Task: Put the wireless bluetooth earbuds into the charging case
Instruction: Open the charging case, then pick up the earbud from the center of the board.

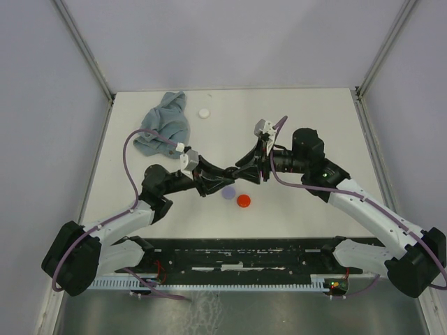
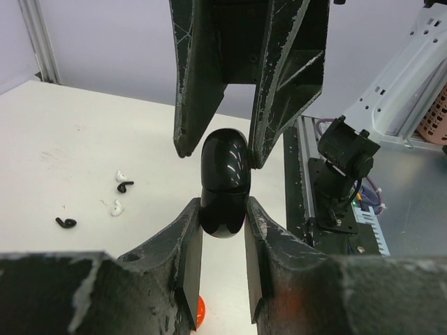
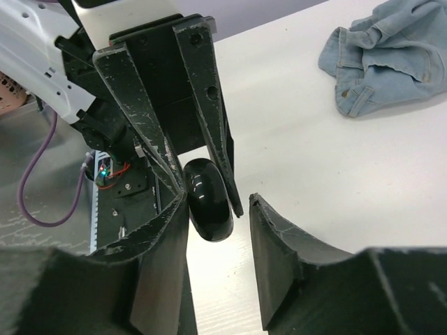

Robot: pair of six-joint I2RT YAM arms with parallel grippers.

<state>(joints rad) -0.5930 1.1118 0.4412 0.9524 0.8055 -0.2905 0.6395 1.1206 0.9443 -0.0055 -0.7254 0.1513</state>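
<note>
A glossy black charging case [image 2: 225, 174] hangs in the air between both grippers, lid closed. My left gripper [image 2: 223, 209] is shut on its lower end; it shows in the top view [image 1: 222, 176] too. My right gripper [image 3: 218, 199] is open around the case [image 3: 208, 202]: one finger touches it, the other stands apart. In the top view the right gripper [image 1: 244, 169] meets the left above the table's middle. Tiny earbuds lie loose on the table in the left wrist view: two white ones [image 2: 116, 207], a black one [image 2: 126, 186] and another black one [image 2: 66, 222].
A lavender disc [image 1: 228, 191] and a red disc [image 1: 244, 201] lie under the grippers; the red disc also shows in the left wrist view [image 2: 201, 312]. A white disc [image 1: 204, 113] and a crumpled blue cloth [image 1: 164, 124] lie at the back left.
</note>
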